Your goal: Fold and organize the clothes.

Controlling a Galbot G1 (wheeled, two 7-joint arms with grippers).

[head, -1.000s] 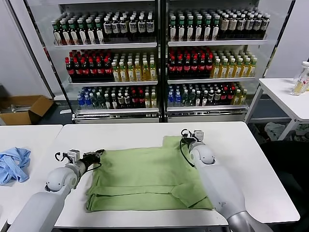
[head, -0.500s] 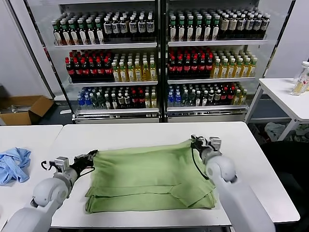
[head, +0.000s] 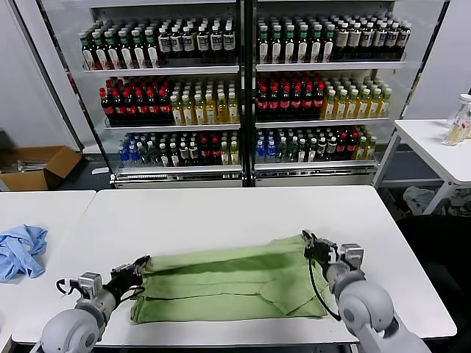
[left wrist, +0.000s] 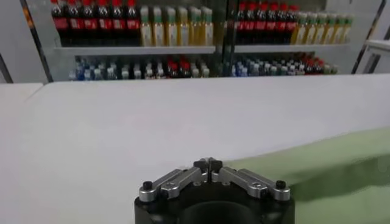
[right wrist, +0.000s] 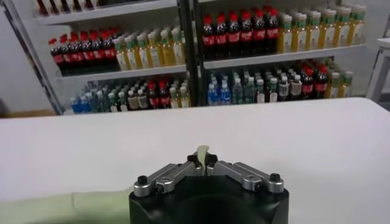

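Note:
The light green shirt [head: 228, 276] lies partly folded near the front of the white table [head: 221, 209], its far edge lifted and carried toward the front. My left gripper [head: 140, 266] is shut on the shirt's far left corner; in the left wrist view [left wrist: 208, 164] the jaws meet and green fabric [left wrist: 317, 164] trails off beside them. My right gripper [head: 309, 244] is shut on the far right corner; a sliver of green fabric [right wrist: 202, 152] sticks up between its jaws in the right wrist view. Buttons and printed patch are hidden.
A light blue cloth [head: 18, 248] lies on the neighbouring table at the left. Glass-door drink coolers [head: 243, 88] stand behind the table. Another white table [head: 434, 147] with bottles is at the right, and a cardboard box [head: 37, 165] sits on the floor at the left.
Both grippers have pulled the shirt's far edge toward the front of the table. The shirt now looks narrower from front to back, with its far part still held up by the grippers.

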